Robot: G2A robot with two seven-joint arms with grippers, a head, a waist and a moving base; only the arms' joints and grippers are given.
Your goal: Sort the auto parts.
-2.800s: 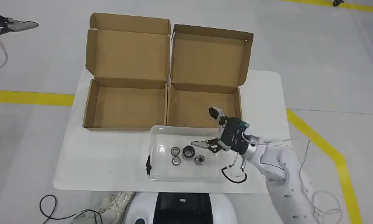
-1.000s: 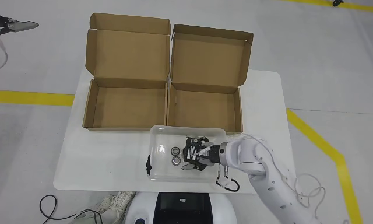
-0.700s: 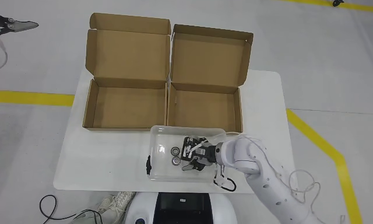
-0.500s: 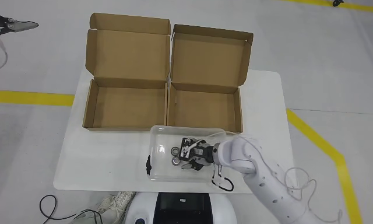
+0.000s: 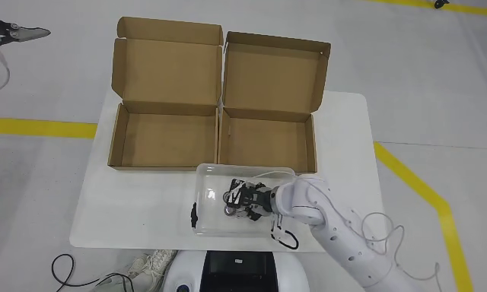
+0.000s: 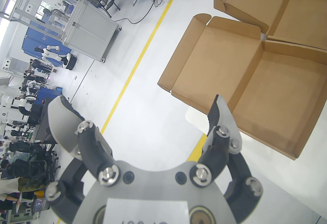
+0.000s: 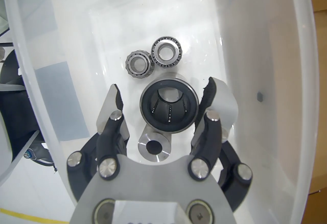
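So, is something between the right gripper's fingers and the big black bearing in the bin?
Nothing visible does. The right gripper is open, one finger on each side of the black bearing. Two small roller bearings lie beyond it and a steel sleeve lies nearer the wrist, neither in the gaps.

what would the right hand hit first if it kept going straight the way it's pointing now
Most likely the large black-lined bearing: it sits inside the open right hand. Beyond it lie two small roller bearings, then the clear bin wall. Depth is hard to judge.
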